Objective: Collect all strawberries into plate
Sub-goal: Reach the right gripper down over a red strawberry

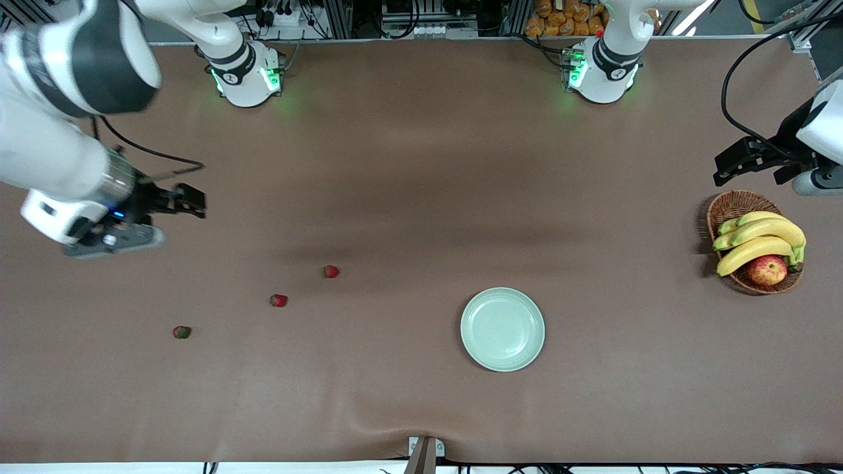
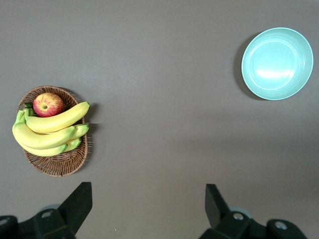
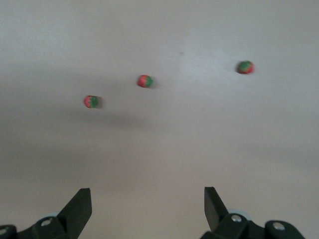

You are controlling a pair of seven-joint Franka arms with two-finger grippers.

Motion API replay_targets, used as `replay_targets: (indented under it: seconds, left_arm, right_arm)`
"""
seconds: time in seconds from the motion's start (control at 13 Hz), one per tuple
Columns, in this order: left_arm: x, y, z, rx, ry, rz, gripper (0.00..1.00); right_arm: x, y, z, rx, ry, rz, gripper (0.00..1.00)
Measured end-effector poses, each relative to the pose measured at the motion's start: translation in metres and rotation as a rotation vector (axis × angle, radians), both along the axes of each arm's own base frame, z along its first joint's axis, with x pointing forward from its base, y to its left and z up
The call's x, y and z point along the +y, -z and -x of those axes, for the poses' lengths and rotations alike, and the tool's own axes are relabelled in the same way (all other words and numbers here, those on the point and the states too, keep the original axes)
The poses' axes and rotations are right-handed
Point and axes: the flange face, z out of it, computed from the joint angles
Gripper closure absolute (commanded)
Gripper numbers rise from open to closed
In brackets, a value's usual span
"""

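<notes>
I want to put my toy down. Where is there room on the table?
Bare cloth lies between the plate and the basket, and from the plate up toward the arm bases. Busier: the three strawberries in a slanting row toward the right arm's end.

a brown wicker basket [image 1: 724, 209] sits on the brown table [image 1: 408, 164] at the left arm's end. in it lies a bunch of yellow bananas [image 1: 757, 240] with greenish tips, and a red-yellow apple [image 1: 767, 270] rests against the bananas at the basket's edge nearer the front camera. the left wrist view shows the same basket [image 2: 60, 167], bananas [image 2: 47, 132] and apple [image 2: 48, 104]. past the table's top edge in the front view, a heap of orange-brown items [image 1: 566, 18], too small to identify
</notes>
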Motion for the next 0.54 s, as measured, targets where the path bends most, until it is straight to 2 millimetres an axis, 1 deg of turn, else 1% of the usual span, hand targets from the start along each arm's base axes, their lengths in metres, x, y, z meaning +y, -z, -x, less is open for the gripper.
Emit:
replay_targets:
  seconds: [0.15,0.31,0.38,0.46,0.54]
  left_arm:
    - [0.000,0.000,0.000,0.001,0.000,0.000,0.00]
    - [0.000,0.001,0.000,0.002,0.000,0.000,0.00]
    - [0.000,0.001,0.000,0.002,0.000,0.000,0.00]
    - [0.000,0.001,0.000,0.003,-0.001,0.000,0.00]
    - [0.001,0.001,0.000,0.003,-0.001,0.000,0.00]
  right_arm:
    - [0.039,0.053,-0.013,0.018,-0.054,0.008,0.00]
    - [0.069,0.107,-0.022,0.034,-0.094,0.016,0.00]
    - [0.079,0.126,-0.025,0.037,-0.106,0.018,0.00]
    - [0.083,0.139,-0.027,0.039,-0.112,0.020,0.00]
    - [0.083,0.145,-0.027,0.047,-0.113,0.022,0.00]
